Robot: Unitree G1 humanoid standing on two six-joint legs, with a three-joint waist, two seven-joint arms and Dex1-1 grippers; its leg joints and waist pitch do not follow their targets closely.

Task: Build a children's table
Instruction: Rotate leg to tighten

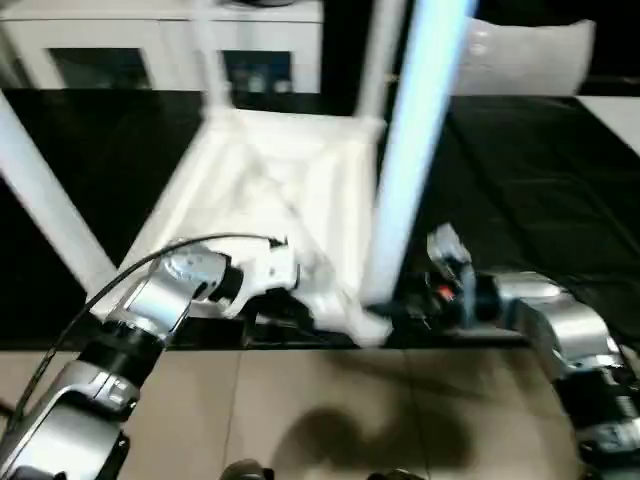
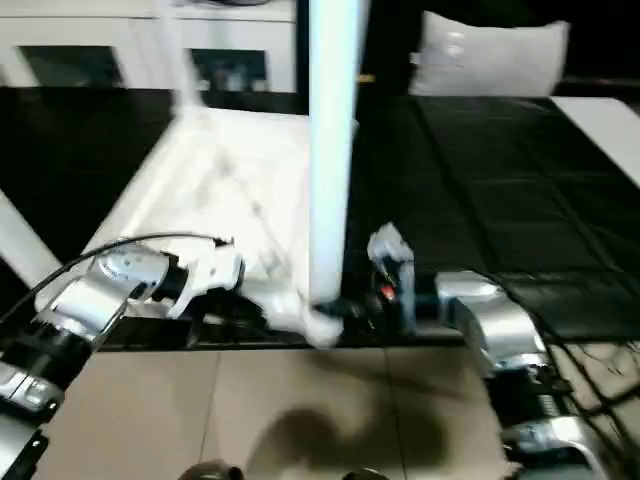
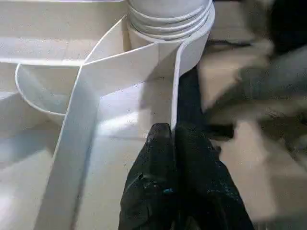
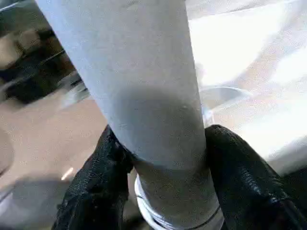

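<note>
Standing upright at twelve o'clock, the leg (image 4: 144, 96) rises between the right gripper (image 4: 163, 163) fingers, clamped near its socket; the left gripper (image 3: 172, 143), jaws together, pinches the tabletop (image 1: 270, 180) rim.

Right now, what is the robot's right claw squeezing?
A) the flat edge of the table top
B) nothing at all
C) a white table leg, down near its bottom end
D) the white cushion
C: in the right wrist view the right claw has a black finger on each side of the round white table leg, just above its ridged end; the head views show that leg standing up at the near corner of the upturned table top.
</note>
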